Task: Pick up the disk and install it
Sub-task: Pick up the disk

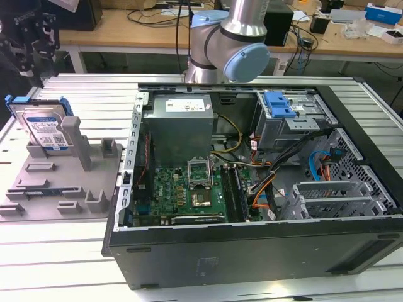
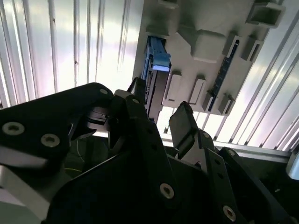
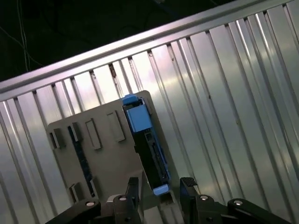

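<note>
Disk beneath my claw — fingers spread apart, grasping nothing, hovering above its upper edge. It stands on edge in a grey fixture on the ribbed tabletop — at the exterior view's left of the open computer case.

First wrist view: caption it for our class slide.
Open claw hovers over the blue-framed disk standing on edge in its grey holder.

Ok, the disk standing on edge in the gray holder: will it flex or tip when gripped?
Probably stiff: the disk looks like a metal slab in a blue plastic frame. With that metal body it is likely dense for its size. Standing on edge in the gray holder, it could tip if nudged sideways.
</note>
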Robot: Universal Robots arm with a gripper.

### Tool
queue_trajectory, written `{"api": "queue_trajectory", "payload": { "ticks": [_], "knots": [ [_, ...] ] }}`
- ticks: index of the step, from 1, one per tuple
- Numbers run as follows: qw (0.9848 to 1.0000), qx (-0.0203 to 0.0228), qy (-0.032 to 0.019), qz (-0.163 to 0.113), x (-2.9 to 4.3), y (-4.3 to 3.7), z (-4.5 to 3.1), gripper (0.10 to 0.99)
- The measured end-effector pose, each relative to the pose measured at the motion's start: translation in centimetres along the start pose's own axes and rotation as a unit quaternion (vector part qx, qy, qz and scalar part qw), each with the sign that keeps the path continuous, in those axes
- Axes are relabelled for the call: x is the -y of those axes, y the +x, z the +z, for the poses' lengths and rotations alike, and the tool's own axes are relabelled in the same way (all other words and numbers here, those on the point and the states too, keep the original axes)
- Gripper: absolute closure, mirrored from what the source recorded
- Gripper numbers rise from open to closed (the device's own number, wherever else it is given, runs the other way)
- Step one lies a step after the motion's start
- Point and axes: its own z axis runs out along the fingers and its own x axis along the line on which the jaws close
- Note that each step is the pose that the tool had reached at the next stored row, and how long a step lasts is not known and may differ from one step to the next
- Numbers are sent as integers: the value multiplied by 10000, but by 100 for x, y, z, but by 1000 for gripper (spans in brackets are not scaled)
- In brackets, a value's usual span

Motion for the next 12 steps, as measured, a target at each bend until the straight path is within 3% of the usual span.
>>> {"api": "queue_trajectory", "payload": {
  "ticks": [4,9,12],
  "knots": [
    [9995,-1,43,-317,1,0,10,604],
    [9966,-15,103,-819,-3,-9,22,604],
    [9965,-23,105,-834,-3,-10,22,604]
  ]
}}
